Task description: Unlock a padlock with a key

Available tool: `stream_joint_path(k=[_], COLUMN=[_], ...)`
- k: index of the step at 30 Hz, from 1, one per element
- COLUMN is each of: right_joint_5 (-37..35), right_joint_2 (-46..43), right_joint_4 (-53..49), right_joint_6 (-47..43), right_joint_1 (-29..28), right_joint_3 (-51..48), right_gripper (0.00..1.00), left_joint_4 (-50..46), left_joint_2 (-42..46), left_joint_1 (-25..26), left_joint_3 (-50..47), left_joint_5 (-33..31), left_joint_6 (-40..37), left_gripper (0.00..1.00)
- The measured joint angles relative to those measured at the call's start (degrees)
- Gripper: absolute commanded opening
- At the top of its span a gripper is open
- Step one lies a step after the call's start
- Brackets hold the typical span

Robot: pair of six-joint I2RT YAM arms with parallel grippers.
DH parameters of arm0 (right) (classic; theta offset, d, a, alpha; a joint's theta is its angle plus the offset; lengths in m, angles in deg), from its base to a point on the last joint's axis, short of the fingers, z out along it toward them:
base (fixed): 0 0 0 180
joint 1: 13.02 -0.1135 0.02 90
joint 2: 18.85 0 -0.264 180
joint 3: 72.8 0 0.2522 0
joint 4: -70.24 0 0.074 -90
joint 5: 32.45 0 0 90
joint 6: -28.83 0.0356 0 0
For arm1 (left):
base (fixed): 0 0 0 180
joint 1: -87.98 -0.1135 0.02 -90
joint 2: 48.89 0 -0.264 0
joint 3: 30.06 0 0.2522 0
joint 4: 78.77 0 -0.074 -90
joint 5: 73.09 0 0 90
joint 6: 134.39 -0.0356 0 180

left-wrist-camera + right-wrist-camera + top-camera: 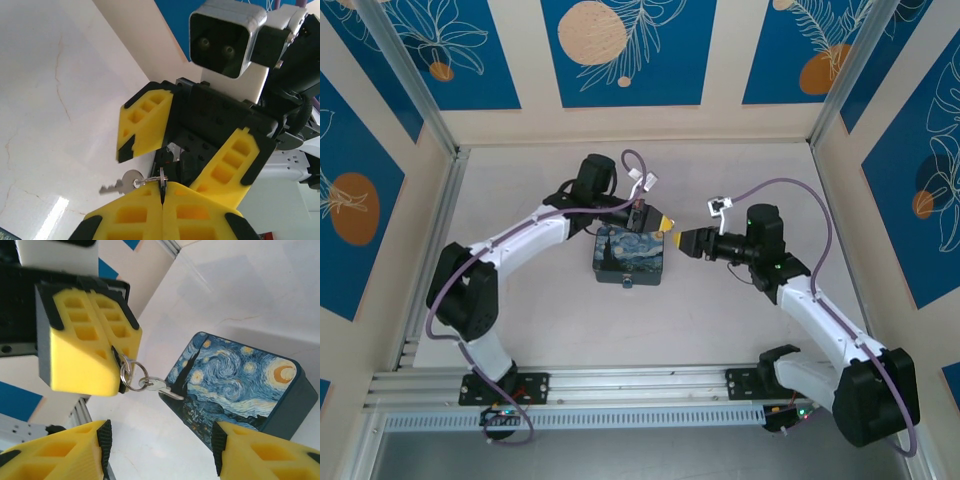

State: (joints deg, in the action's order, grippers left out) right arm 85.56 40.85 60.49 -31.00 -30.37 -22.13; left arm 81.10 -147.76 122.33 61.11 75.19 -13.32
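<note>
Where the left gripper [162, 200] presses its fingers together, it clamps a ring [134, 375]. From this ring the key [161, 387] hangs free, pointing toward 4 o'clock in the right wrist view, its tip near the box [235, 385]. Right gripper [162, 447]: fingers apart, holding nothing, facing the left gripper. In the top view the left gripper is at the box's 1 o'clock and the right at its 2 o'clock, above the desk [540, 320]. The padlock [625, 281] appears as a small bluish speck at the box's 6 o'clock edge.
</note>
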Motion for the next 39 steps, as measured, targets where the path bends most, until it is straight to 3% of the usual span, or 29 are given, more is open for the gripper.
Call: stream_joint_path(k=[15, 32, 39], right_joint_5=[-2.8, -1.7, -2.1], right_joint_2=[6.4, 6.9, 6.3], right_joint_4=[-2.5, -4.6, -5.0], right_joint_6=[-7.6, -9.9, -9.9], right_joint_1=[-2.6, -3.5, -3.4], right_joint_3=[6.2, 8.1, 8.1], right_gripper=[0.49, 0.00, 0.00], left_joint_4=[-2.3, -2.3, -2.0], left_joint_2=[-1.4, -1.7, -1.8], left_joint_1=[-0.3, -0.6, -0.6], left_joint_3=[3.0, 3.0, 3.0], left_joint_5=[3.0, 2.9, 2.8], left_joint_6=[-0.1, -0.1, 0.3], left_gripper=[0.00, 0.00, 0.00])
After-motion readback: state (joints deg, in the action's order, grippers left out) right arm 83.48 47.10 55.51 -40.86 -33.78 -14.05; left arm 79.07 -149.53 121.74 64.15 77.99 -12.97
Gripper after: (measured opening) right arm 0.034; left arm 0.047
